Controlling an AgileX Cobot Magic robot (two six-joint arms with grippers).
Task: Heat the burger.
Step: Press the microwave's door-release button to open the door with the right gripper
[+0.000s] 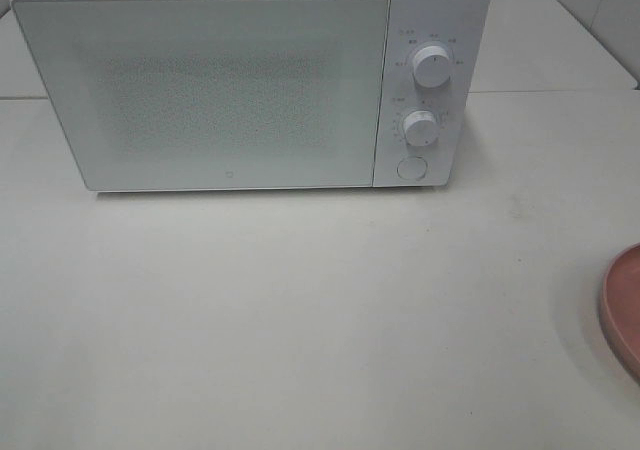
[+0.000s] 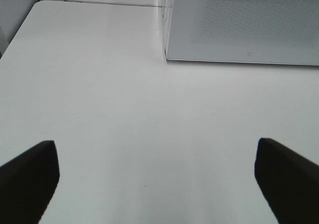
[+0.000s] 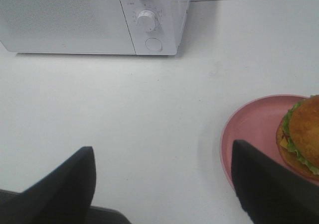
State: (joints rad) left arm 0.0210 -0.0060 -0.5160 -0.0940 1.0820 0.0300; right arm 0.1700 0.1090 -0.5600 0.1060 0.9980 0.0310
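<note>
1. The left gripper (image 2: 157, 179) hangs over the white table (image 2: 124, 109), jaws spread wide, holding nothing.
2. The white microwave (image 1: 200, 90) stands at the back, door closed.
3. The right gripper (image 3: 162, 184) is also spread and empty.
4. The burger (image 3: 303, 134) sits on the pink plate (image 3: 249, 129) at the table's right edge, near the right gripper.

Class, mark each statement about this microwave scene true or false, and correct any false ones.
1. The door of the microwave is open. False: it is shut.
2. The burger sits on the pink plate. True.
3. The right gripper grips the burger. False: its jaws stand open, holding nothing.
4. The round button lies below both knobs. True.
5. The left gripper has its jaws open. True.
</note>
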